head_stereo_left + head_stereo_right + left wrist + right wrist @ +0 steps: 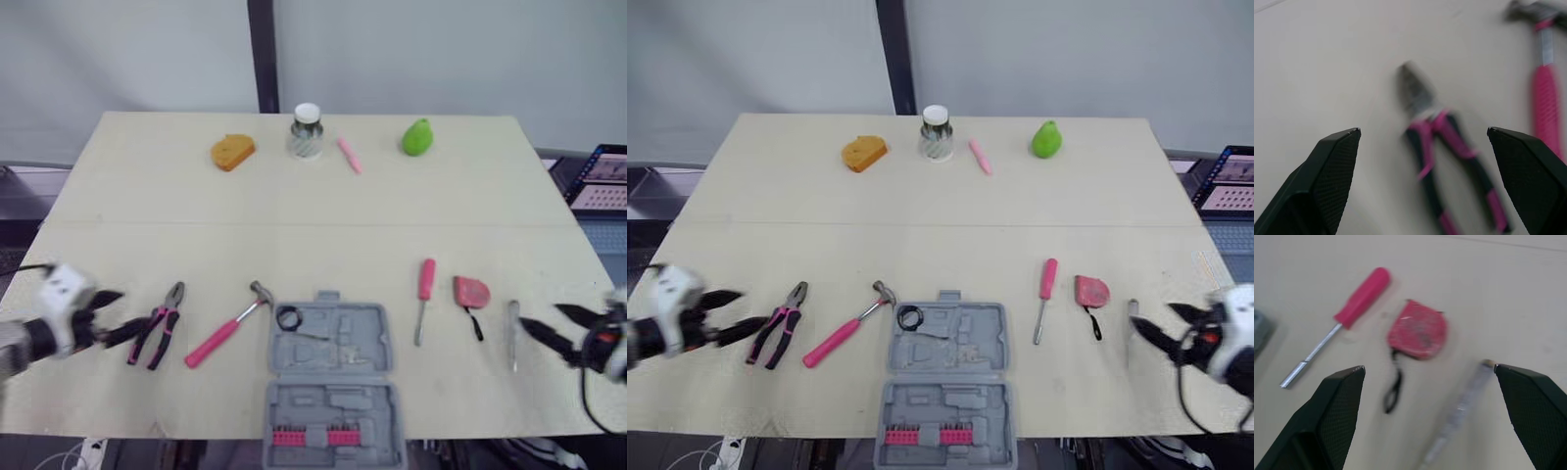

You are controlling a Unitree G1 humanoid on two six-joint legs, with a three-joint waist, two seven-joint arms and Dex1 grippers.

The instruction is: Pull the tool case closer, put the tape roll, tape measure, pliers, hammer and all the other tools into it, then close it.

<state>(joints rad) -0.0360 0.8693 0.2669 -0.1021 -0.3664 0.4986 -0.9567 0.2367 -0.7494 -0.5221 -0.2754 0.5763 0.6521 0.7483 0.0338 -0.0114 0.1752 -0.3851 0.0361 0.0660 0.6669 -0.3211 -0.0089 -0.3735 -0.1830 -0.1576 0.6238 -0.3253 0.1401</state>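
The grey tool case (331, 382) lies open at the table's front edge, with a black tape roll (288, 317) at its far left corner. Left of it lie a pink-handled hammer (227, 328) and pink-and-black pliers (157, 336). My left gripper (122, 313) is open just left of the pliers (1444, 147), clear of them. To the case's right lie a pink screwdriver (424, 294), a red tape measure (471, 292) and a slim silver tool (513, 333). My right gripper (541, 315) is open beside the silver tool (1464, 406), empty.
Along the table's far side stand an orange bread-like piece (232, 152), a jar with a white lid (307, 132), a pink marker (349, 155) and a green pear (417, 137). A laptop (602, 176) sits off the table's right edge.
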